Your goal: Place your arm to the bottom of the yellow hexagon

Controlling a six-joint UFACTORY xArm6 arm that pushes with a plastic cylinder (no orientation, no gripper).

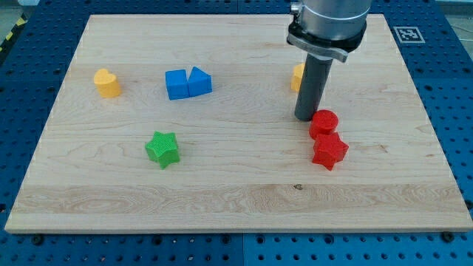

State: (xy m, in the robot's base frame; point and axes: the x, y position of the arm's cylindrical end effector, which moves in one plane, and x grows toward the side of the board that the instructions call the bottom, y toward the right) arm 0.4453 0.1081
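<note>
The yellow hexagon (297,77) lies at the view's upper right, mostly hidden behind my rod; only its left part shows. My tip (306,117) rests on the board just below the hexagon, toward the view's bottom. The tip stands close to the upper left of a red cylinder (324,123).
A red star (329,151) lies just below the red cylinder. A yellow heart (107,83) is at the left. A blue cube (177,84) and a blue triangular block (199,80) touch each other. A green star (162,148) lies lower left. The wooden board (236,199) has blue table around it.
</note>
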